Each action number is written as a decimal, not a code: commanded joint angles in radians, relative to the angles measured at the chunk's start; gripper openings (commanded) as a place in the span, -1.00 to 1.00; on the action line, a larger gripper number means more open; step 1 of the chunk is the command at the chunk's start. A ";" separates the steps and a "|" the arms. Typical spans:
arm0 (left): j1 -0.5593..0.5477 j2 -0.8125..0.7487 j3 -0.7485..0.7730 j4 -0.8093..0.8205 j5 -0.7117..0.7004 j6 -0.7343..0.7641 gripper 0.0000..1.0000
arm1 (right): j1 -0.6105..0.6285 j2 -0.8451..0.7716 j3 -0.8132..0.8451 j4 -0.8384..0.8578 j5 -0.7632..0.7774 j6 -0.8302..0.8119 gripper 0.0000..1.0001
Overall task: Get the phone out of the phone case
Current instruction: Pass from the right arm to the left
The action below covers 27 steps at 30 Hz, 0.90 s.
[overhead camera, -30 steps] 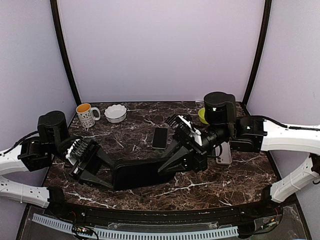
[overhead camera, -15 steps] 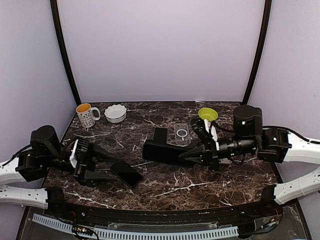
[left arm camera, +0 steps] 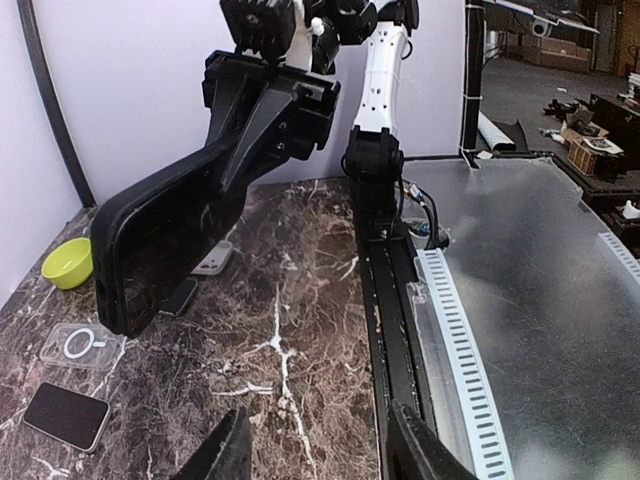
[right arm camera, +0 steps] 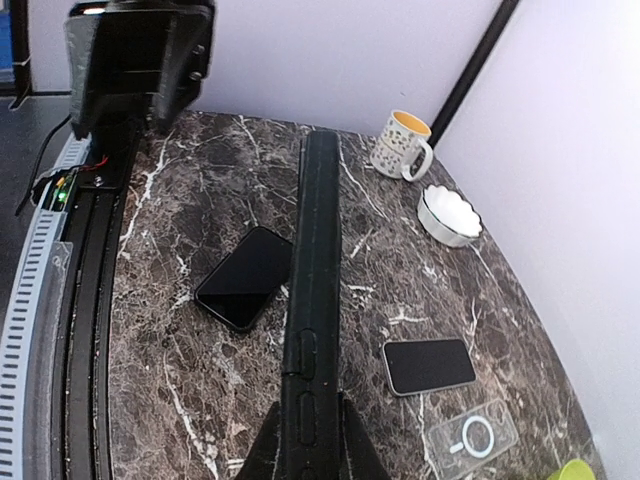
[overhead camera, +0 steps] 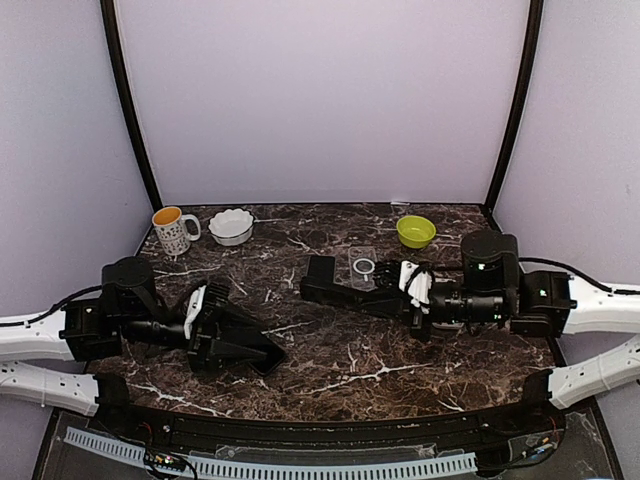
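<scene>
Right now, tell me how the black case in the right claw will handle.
The black case juts straight out from the right claw without sagging, so it is probably fairly stiff. Gripped by one end only, it seems light for its length. It is thin and edge-up; set down like that, it would likely tip flat.

I find no readable words, brands or numbers. Marks on the white patterned mug [overhead camera: 173,232] are too small.
</scene>
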 commanded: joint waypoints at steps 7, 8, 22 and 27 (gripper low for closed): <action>-0.085 0.072 0.057 0.038 -0.040 0.121 -0.10 | 0.065 -0.009 -0.020 0.154 -0.135 -0.120 -1.00; -0.089 0.073 0.057 0.039 -0.047 0.120 -0.11 | 0.068 -0.011 -0.025 0.153 -0.149 -0.123 -1.00; -0.147 0.024 0.098 -0.084 -0.182 0.213 -0.09 | 0.102 0.067 0.042 0.043 -0.234 -0.175 -1.00; -0.147 0.054 0.179 -0.283 -0.099 0.294 -0.01 | 0.133 0.096 0.070 -0.012 -0.221 -0.260 -1.00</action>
